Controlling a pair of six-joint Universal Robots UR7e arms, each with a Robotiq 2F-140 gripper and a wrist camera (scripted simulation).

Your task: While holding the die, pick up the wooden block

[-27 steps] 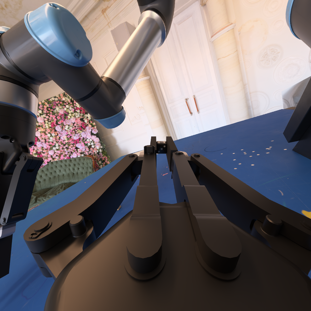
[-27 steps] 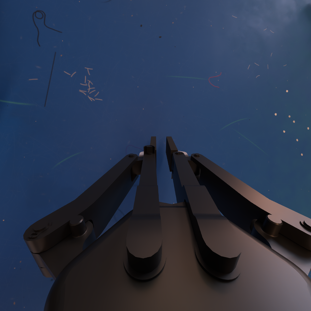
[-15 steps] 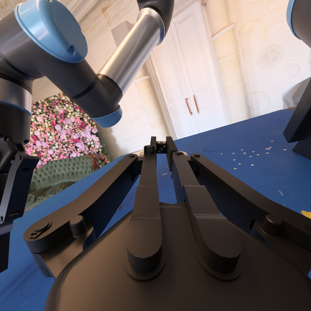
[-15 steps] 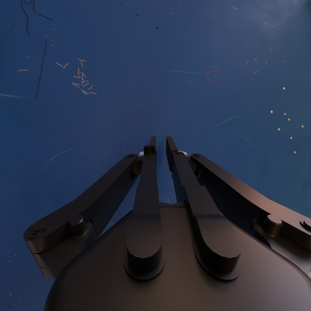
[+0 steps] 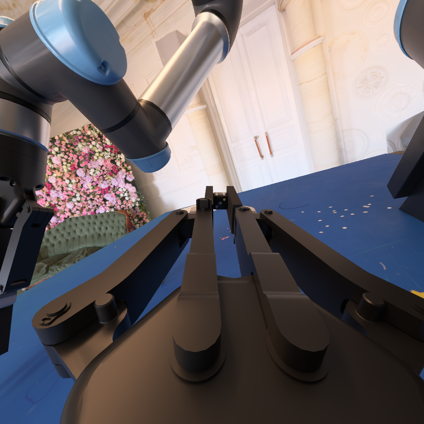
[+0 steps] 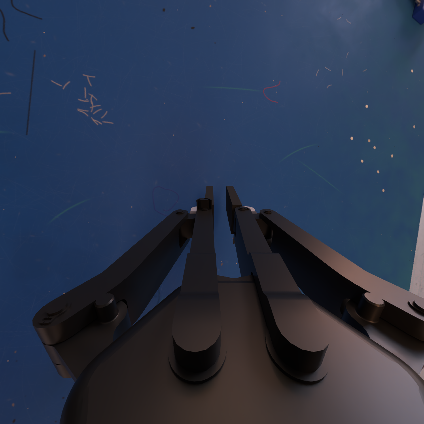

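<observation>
My left gripper (image 5: pixel 220 199) is shut on a small black die (image 5: pixel 220 201) with white pips, held at the fingertips above the blue table (image 5: pixel 321 241). My right gripper (image 6: pixel 219 195) points down at the blue table (image 6: pixel 206 114). Its fingers stand close together with a narrow gap and nothing between them. The right arm (image 5: pixel 75 75) with blue caps fills the upper left of the left wrist view. The wooden block is not in either view.
A black stand (image 5: pixel 410 179) rises at the right of the left wrist view, with a bit of yellow (image 5: pixel 418 294) at the edge below it. In the right wrist view a blue object (image 6: pixel 419 13) sits at the top right corner and a white strip (image 6: pixel 416 252) runs down the right edge.
The table marks in the right wrist view have slid left and up, and the white strip has come into view at the right. The left gripper still holds the die.
</observation>
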